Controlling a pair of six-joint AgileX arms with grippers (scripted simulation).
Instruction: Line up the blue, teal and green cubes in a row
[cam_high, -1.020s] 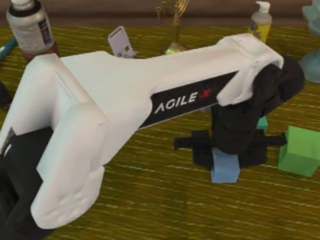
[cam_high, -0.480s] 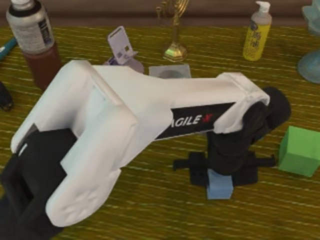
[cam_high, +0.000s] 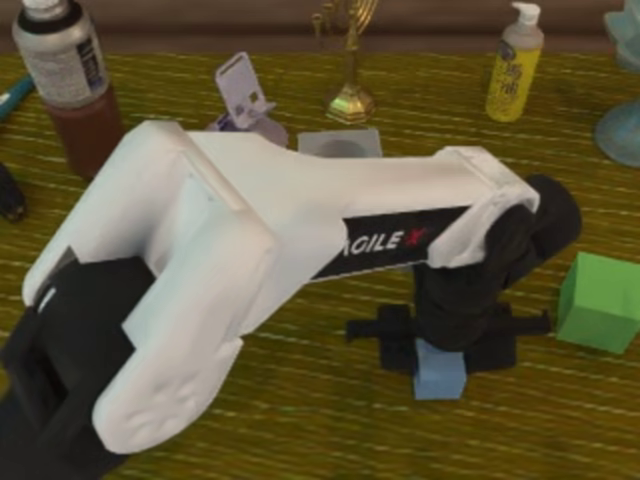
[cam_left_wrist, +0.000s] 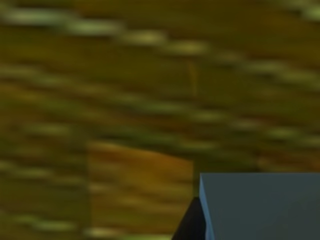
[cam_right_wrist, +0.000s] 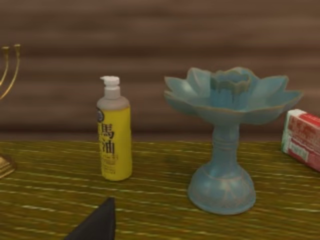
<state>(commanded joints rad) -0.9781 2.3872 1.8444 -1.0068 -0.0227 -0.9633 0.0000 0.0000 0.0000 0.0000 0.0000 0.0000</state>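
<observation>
Only two of the three cubes show from above: one blue cube (cam_high: 440, 374) and one green cube (cam_high: 599, 302), well apart on the right half of the tabletop (cam_high: 300, 420); the teal cube is hidden, most likely under the arm. The left arm reaches across from the left, and its left pincer (cam_high: 440, 345) stands right over the blue cube, touching it, though whether the fingers are clamped on it or apart cannot be told from these views. In the left wrist view the blue cube (cam_left_wrist: 260, 206) fills one corner with a dark finger (cam_left_wrist: 190, 222) against its side. Along the far edge stand one spray can (cam_high: 62, 60), one white phone stand (cam_high: 243, 88), one brass candle holder (cam_high: 350, 60), one yellow pump bottle (cam_high: 513, 65), one teal lotus-shaped stand (cam_high: 622, 125) and one grey block (cam_high: 340, 142) with a round dent; the lotus bowl (cam_right_wrist: 232, 95) holds nothing visible. A red-and-white box (cam_right_wrist: 302, 137) lies beside the lotus stand. The right pincer is out of sight apart from a dark tip (cam_right_wrist: 97, 222) in its own wrist view. Compared with half a second ago, the arm and both cubes sit where they were; the blue cube has barely shifted.
</observation>
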